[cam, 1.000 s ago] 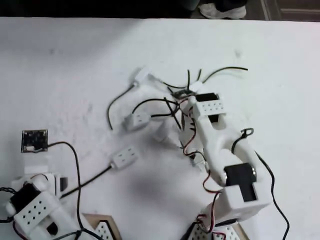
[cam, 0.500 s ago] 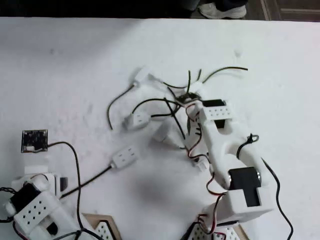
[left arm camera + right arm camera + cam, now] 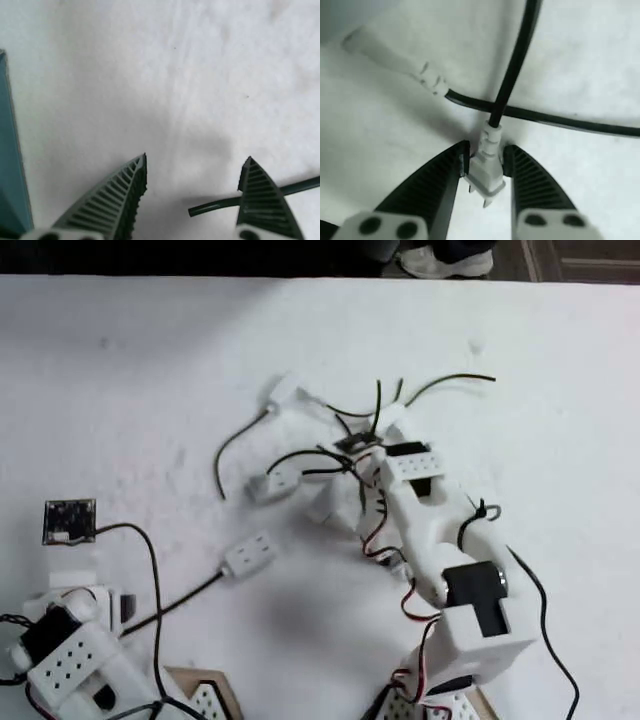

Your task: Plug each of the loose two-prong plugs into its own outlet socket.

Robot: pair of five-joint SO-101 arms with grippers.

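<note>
My right gripper (image 3: 486, 146) is shut on a white two-prong plug (image 3: 485, 175), prongs pointing back toward the wrist, its black cord (image 3: 512, 65) running away across the table. Another white plug (image 3: 387, 56) lies farther off with its own cord. In the high view the right gripper (image 3: 352, 450) sits among tangled black cords at the table's middle. White outlet sockets lie nearby: one (image 3: 272, 482) just left of the gripper, one (image 3: 250, 553) nearer the front, one (image 3: 285, 390) farther back. My left gripper (image 3: 195, 160) hangs open over bare table beside a black cord end (image 3: 215, 205).
The left arm (image 3: 70, 655) stays at the front left corner, with a black square board (image 3: 70, 521) just beyond it. A long black cord (image 3: 155, 590) runs from the front socket toward that arm. A teal edge (image 3: 7, 150) borders the left wrist view.
The right arm swung a little right, then back left, and the black cords near its gripper shifted with it. The left arm has stayed still.
</note>
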